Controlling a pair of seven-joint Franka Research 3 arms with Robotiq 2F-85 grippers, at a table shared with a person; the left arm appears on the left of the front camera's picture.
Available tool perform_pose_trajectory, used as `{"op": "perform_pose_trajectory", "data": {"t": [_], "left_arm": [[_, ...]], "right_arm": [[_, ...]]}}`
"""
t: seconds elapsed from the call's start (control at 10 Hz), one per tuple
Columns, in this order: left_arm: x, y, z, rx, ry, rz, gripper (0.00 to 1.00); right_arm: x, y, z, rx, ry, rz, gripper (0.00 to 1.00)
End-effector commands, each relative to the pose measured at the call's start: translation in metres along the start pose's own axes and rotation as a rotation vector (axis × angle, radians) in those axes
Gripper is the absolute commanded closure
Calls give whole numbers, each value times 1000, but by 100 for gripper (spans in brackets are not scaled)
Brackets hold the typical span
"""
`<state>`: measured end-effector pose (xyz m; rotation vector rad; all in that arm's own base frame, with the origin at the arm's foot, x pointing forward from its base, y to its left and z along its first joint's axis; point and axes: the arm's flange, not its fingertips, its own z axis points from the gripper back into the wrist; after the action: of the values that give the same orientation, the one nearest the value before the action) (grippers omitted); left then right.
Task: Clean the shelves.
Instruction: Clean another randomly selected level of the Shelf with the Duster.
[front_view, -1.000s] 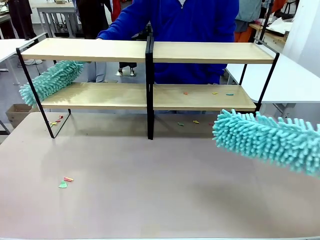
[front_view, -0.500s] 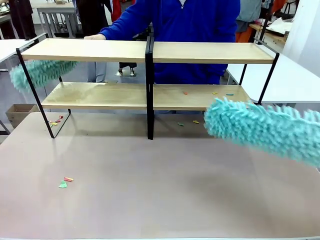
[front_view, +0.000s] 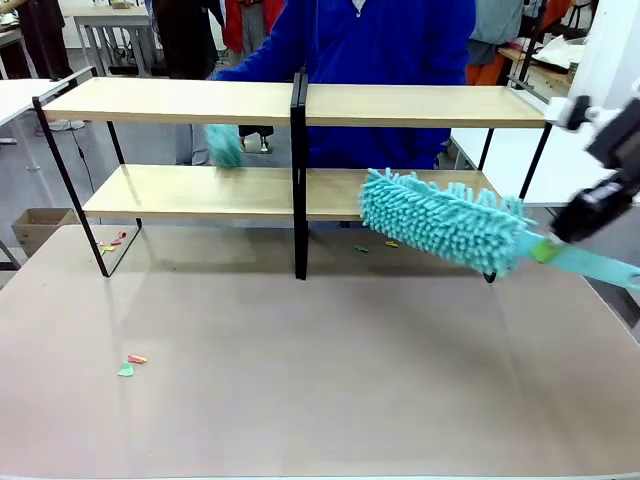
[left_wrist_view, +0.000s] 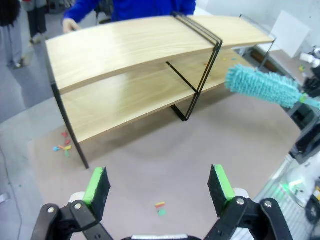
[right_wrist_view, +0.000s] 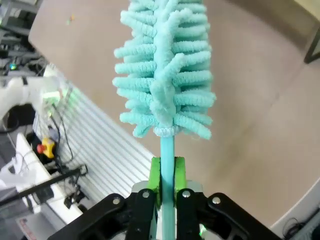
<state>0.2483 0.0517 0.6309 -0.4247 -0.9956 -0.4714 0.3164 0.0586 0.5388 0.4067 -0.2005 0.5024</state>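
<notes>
Two-tier shelves (front_view: 180, 100) stand at the grey-brown tabletop's (front_view: 320, 400) far side.
The right gripper (right_wrist_view: 167, 172) clamps a teal duster (front_view: 440, 220); the left gripper (left_wrist_view: 159, 185) gapes; coloured scraps (front_view: 130, 363) litter the table; a person (front_view: 370, 40) stands behind.

The thin handle (right_wrist_view: 167, 147) of a fluffy teal duster (right_wrist_view: 165, 70) is clamped between the green pads (right_wrist_view: 155, 175) of the right gripper (right_wrist_view: 167, 182) at bottom centre. Its head is raised to the top edge, with grey-brown tabletop (right_wrist_view: 260, 125) seen behind it at the right.
</notes>
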Motion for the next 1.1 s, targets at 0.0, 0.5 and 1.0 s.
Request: {"op": "perform_pose_trajectory", "data": {"t": [0.0,0.5,1.0], "left_arm": [[0,0,-1,-3,0,3,0],[0,0,-1,-3,0,3,0],[0,0,-1,-3,0,3,0]], "right_arm": [[47,0,-8,15,-37,-30,88],[98,1,-47,-82,-138,-112,88],[82,-5,-40,-258,-68,-264,88]]}}
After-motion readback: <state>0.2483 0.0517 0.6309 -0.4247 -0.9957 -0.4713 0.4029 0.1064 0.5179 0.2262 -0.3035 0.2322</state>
